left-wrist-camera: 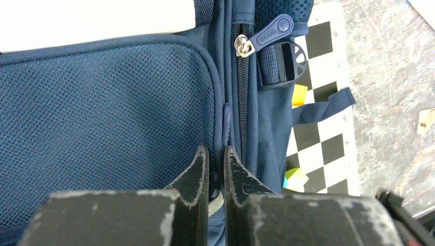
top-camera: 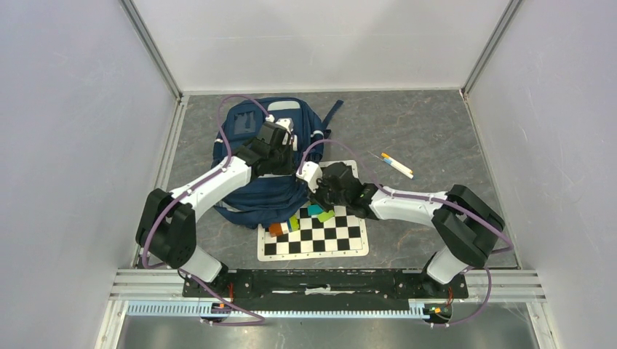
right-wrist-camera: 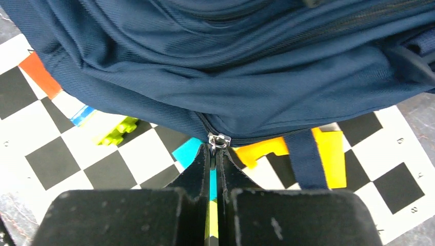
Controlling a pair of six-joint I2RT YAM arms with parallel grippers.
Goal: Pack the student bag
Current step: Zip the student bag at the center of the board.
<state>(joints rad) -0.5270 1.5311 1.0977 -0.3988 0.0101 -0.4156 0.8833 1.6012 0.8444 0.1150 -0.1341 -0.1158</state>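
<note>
The student bag (top-camera: 251, 190), navy blue, lies flat with its near edge over a checkerboard mat (top-camera: 342, 236). My left gripper (top-camera: 282, 137) rests on top of the bag. In the left wrist view it (left-wrist-camera: 216, 154) is shut on a raised seam of the bag's fabric (left-wrist-camera: 102, 102), beside a closed zipper with a metal slider (left-wrist-camera: 244, 46). My right gripper (top-camera: 313, 186) is at the bag's near right edge. In the right wrist view it (right-wrist-camera: 215, 151) is shut on a small metal zipper pull (right-wrist-camera: 218, 140) at the bag's lower seam (right-wrist-camera: 231, 77).
Coloured blocks lie on the mat, partly under the bag: orange (right-wrist-camera: 38, 74), lime green (right-wrist-camera: 115, 130), cyan (right-wrist-camera: 187, 151) and yellow (right-wrist-camera: 331, 154). Two markers (top-camera: 396, 165) lie on the grey table to the right. White walls enclose the table on three sides.
</note>
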